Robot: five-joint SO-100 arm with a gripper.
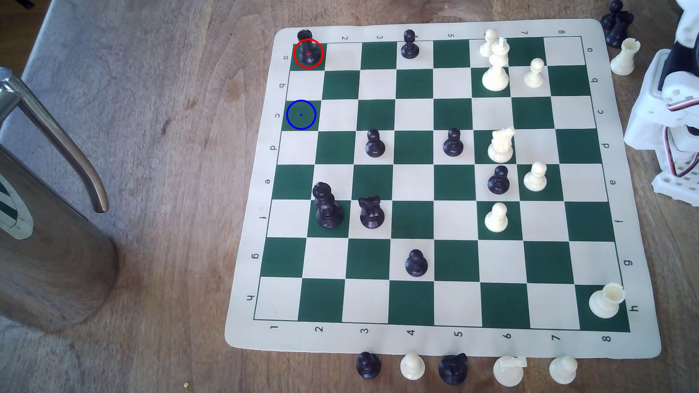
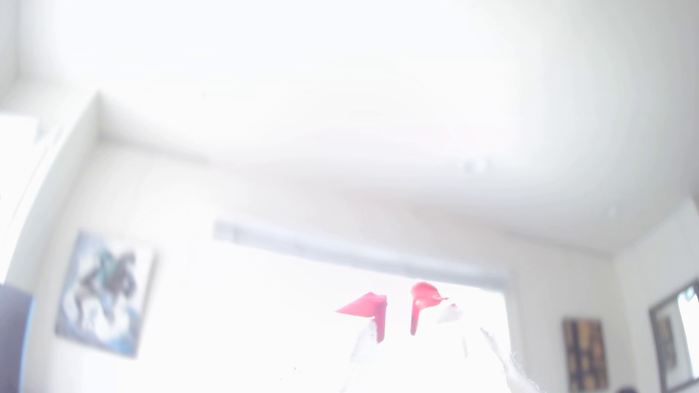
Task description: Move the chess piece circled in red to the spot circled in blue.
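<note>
- The wooden table [image 1: 151, 151] took up the whole exterior view, with a steel jug [image 1: 41, 242] standing large at the left edge of the frame.
- The chess mat [image 1: 438, 181] lay across the centre and right of the frame, green and cream squares inside a cream border.
- My arm [image 1: 669, 113] stood folded at the right edge of the frame, off the mat's right border.
- My gripper [image 2: 397, 313] pointed up at a bright window in the wrist view; my two pink fingertips [image 2: 380, 315] stood a narrow gap apart with nothing between them (the glare washed out the rest of me).
- The black queen [image 1: 327, 206] and the black knight [image 1: 371, 212] stood side by side left of the mat's centre.
- The black rook [image 1: 307, 49] stood upright in the mat's upper left corner square, inside the red ring.
- The spot [image 1: 301, 115], a green square with a blue ring and dot, lay two squares below the rook along the mat's left column, bare, with one cream square between them.
</note>
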